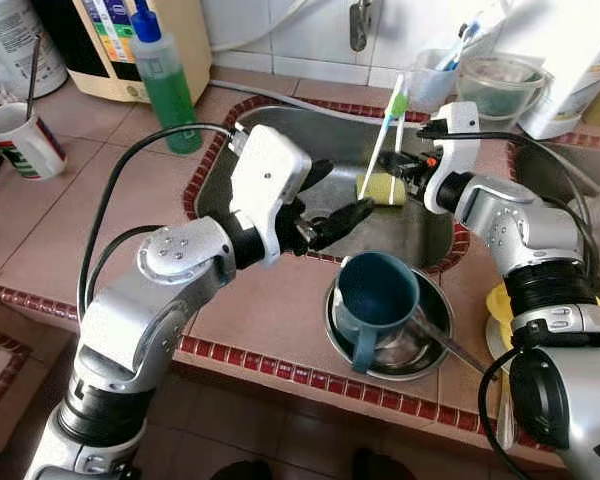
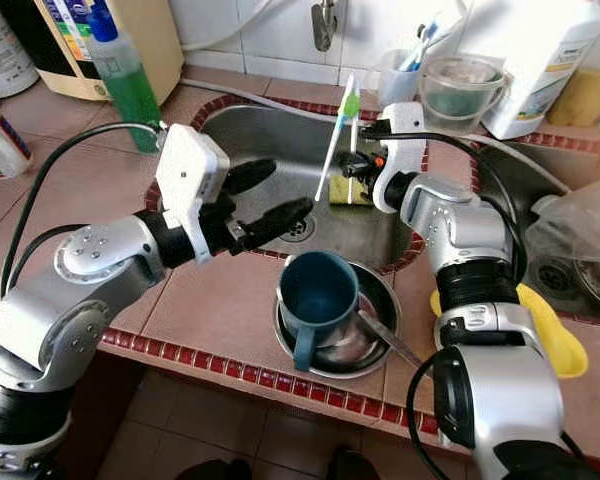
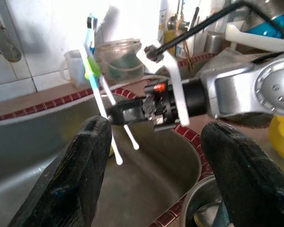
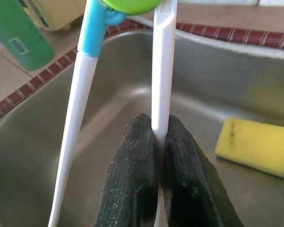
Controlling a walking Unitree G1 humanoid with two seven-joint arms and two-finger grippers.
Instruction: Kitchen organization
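A pair of white training chopsticks (image 1: pixel 388 130), joined at the top by a blue and green clip, stands nearly upright over the steel sink (image 1: pixel 280 130). My right gripper (image 1: pixel 398 165) is shut on one white stick (image 4: pixel 162 71) low down; the other stick hangs free beside it. My left gripper (image 1: pixel 342 192) is open over the sink's front left, its fingers pointing toward the chopsticks and apart from them. A yellow sponge (image 1: pixel 382 188) lies in the sink behind the chopsticks.
A blue mug (image 1: pixel 377 290) stands in a steel bowl (image 1: pixel 430 350) with a spoon on the tiled counter in front of the sink. A green soap bottle (image 1: pixel 165 85) and a mug stand at the left. Clear containers (image 1: pixel 500 85) crowd the back right.
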